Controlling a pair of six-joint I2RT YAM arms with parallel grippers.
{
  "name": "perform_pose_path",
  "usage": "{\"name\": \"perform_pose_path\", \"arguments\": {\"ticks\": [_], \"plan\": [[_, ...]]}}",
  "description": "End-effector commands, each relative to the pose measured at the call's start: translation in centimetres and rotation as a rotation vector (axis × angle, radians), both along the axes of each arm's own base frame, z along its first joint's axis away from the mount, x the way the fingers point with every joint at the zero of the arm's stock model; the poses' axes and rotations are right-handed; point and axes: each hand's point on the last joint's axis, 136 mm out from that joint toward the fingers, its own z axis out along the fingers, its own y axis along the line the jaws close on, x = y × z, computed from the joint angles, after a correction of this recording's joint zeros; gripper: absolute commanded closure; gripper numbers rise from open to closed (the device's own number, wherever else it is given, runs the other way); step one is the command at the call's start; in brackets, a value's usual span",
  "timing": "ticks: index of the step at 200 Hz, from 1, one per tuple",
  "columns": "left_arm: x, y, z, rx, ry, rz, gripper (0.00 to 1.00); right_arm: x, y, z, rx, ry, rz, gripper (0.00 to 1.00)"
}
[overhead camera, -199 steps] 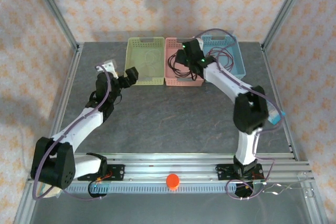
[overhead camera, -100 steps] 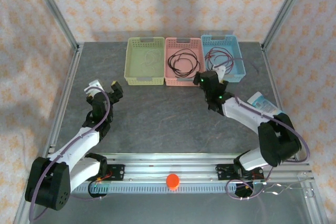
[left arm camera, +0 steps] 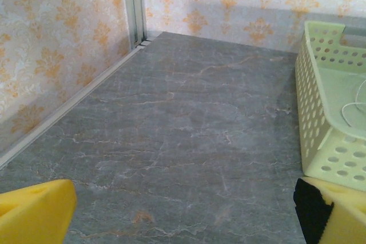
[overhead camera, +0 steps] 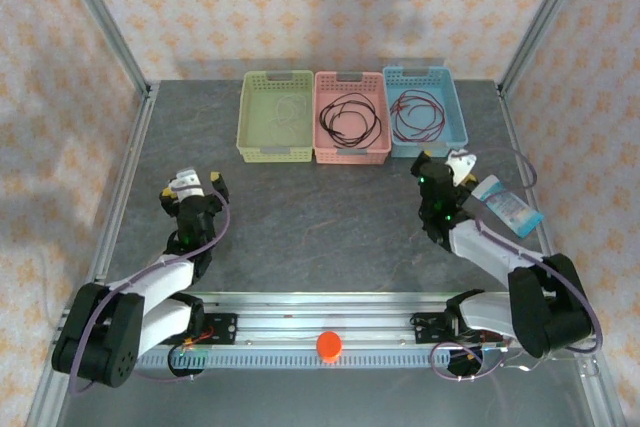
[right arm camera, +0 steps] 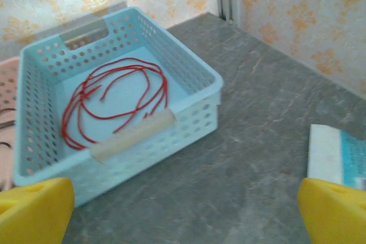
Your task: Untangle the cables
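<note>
— What is the left gripper (overhead camera: 200, 185) doing?

— It is hanging near the left edge of the table (overhead camera: 300, 227), about midway between the near and far edges. Its jaws are standing spread wide, with the yellow fingertips (left arm camera: 34, 210) sitting at opposite bottom corners of the left wrist view. It is holding nothing, and bare tabletop is showing between them.

— And where are the cables lying?

— Along the far edge, in three baskets standing side by side. The yellow-green basket (overhead camera: 247, 122) is holding the pale white cable (overhead camera: 285, 112), which is lying in a loose loop. Next to it, the pink basket (overhead camera: 350, 154) is holding the black cable (overhead camera: 348, 119), which is coiling in several loops. The blue basket (overhead camera: 415, 73), nearest the far right corner, is holding the red cable (overhead camera: 418, 115), which is also looping. Each cable is lying in its own basket, apart from the others.

— What about the right gripper (overhead camera: 443, 162)?

— It is hanging just in front of the blue basket, toward the right edge. Its jaws are gaping wide too, with the yellow pads (right arm camera: 334, 212) showing far apart in the right wrist view, and it is gripping nothing. A blue-and-white packet (overhead camera: 510, 209) is lying just beside it, close to the right edge.
</note>
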Motion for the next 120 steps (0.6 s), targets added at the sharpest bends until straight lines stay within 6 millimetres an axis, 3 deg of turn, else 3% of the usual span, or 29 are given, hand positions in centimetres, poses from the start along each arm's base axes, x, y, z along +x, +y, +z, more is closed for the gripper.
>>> {"name": "perform_pose_path", "arguments": {"ticks": [1,32,58,89,120], "plan": [[0.6,0.4,1.4,0.043,-0.066,0.01,0.01,-0.4,-1.2,1.7,-0.053,-0.082,-0.007,0.0],[1.4,0.1,1.2,0.057,-0.076,-0.024,0.01,-0.6,-2.1,0.8,-0.159,-0.052,0.007,0.0],[1.8,0.0,1.7,0.063,-0.112,-0.043,0.01,-0.6,-3.3,-1.1,-0.071,-0.081,0.025,0.0],[2.2,-0.3,2.5,0.063,-0.181,-0.09,0.01,-0.3,-3.5,-0.9,-0.051,-0.159,0.079,0.0],[2.4,-0.2,1.7,0.04,-0.213,-0.116,0.01,0.2,-3.3,-0.2,-0.084,-0.211,0.126,0.0]]}}
